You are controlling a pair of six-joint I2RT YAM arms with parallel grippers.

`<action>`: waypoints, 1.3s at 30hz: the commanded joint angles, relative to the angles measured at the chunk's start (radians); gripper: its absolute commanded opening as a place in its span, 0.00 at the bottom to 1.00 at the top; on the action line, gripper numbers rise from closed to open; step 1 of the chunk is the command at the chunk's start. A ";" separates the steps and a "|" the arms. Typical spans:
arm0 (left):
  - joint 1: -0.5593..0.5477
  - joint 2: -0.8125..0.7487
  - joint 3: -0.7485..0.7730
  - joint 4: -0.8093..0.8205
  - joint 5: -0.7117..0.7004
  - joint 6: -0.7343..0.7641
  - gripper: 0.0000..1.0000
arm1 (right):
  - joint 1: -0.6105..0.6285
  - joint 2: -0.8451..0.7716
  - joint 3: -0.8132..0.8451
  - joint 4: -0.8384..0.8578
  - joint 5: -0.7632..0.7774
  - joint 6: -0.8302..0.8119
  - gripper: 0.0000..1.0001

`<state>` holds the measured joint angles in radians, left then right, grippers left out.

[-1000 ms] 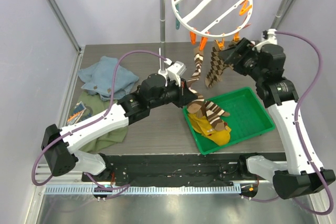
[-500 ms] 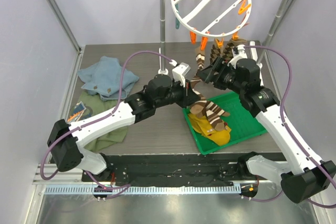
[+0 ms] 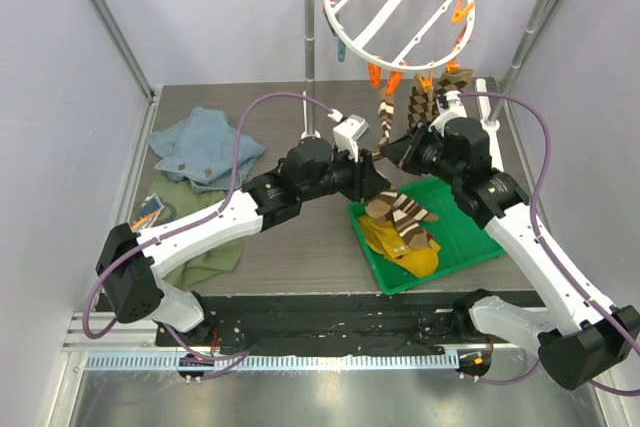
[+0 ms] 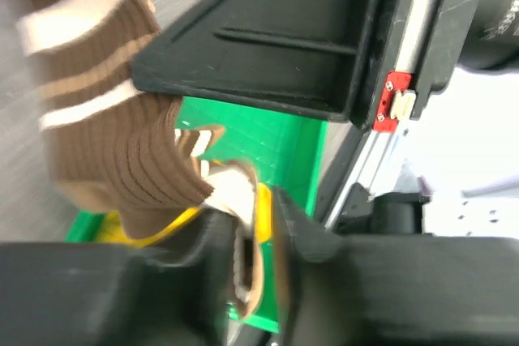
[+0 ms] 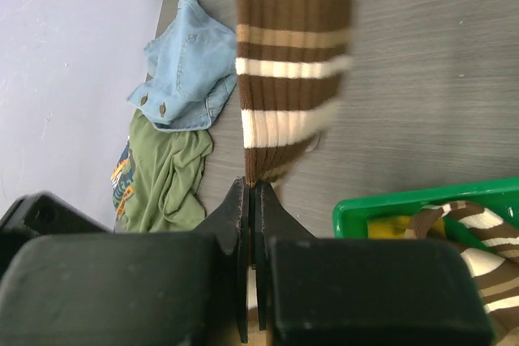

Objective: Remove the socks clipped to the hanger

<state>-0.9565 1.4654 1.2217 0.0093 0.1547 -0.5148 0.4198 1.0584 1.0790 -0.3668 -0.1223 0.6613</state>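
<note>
R tool (image 5: 250,190): clenched on middle of striped sock (image 5: 288,79) below hanger (image 3: 392,65), prob. to tug it off its clip.
L tool (image 4: 253,208): grip can't tell; below hanger, beside same sock.
Tray (image 3: 470,217): below hanger, for drop-off.

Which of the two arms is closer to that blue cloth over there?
Left. The left arm passes close beside the blue cloth. The right arm is far off, beyond the green tray, with its fingers pinching the striped sock.

Socks (image 3: 400,222) in tray (image 3: 472,215); hanger (image 3: 398,65) behind; cloths (image 3: 205,150) left.
</note>
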 commanded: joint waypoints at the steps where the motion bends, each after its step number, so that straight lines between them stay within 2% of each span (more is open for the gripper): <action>1: 0.002 -0.054 0.074 0.014 -0.050 0.001 0.46 | 0.004 -0.057 0.010 0.037 0.032 -0.055 0.01; 2: 0.005 -0.060 0.085 -0.003 -0.055 -0.002 0.54 | 0.005 -0.066 0.003 0.039 0.033 -0.061 0.01; 5: 0.022 -0.066 0.160 -0.058 -0.069 0.004 0.62 | 0.004 -0.081 -0.007 0.039 0.033 -0.078 0.01; 8: 0.035 -0.041 0.249 -0.127 -0.083 0.041 0.66 | 0.004 -0.093 -0.010 0.039 0.023 -0.091 0.01; 13: 0.084 0.029 0.393 -0.189 -0.048 0.053 0.67 | 0.005 -0.124 -0.021 0.037 0.000 -0.112 0.01; 16: 0.122 0.081 0.453 -0.184 0.002 0.013 0.67 | 0.004 -0.143 -0.031 0.039 0.001 -0.120 0.01; 23: 0.133 0.196 0.545 -0.138 0.100 0.007 0.68 | 0.004 -0.175 -0.051 0.071 -0.034 -0.127 0.01; 39: 0.159 0.384 0.749 -0.127 0.008 0.022 0.69 | 0.004 -0.238 -0.050 0.058 -0.034 -0.155 0.01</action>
<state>-0.8085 1.8267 1.9003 -0.1497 0.2012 -0.4992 0.4198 0.8478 1.0206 -0.3489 -0.1448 0.5335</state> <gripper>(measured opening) 0.688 0.032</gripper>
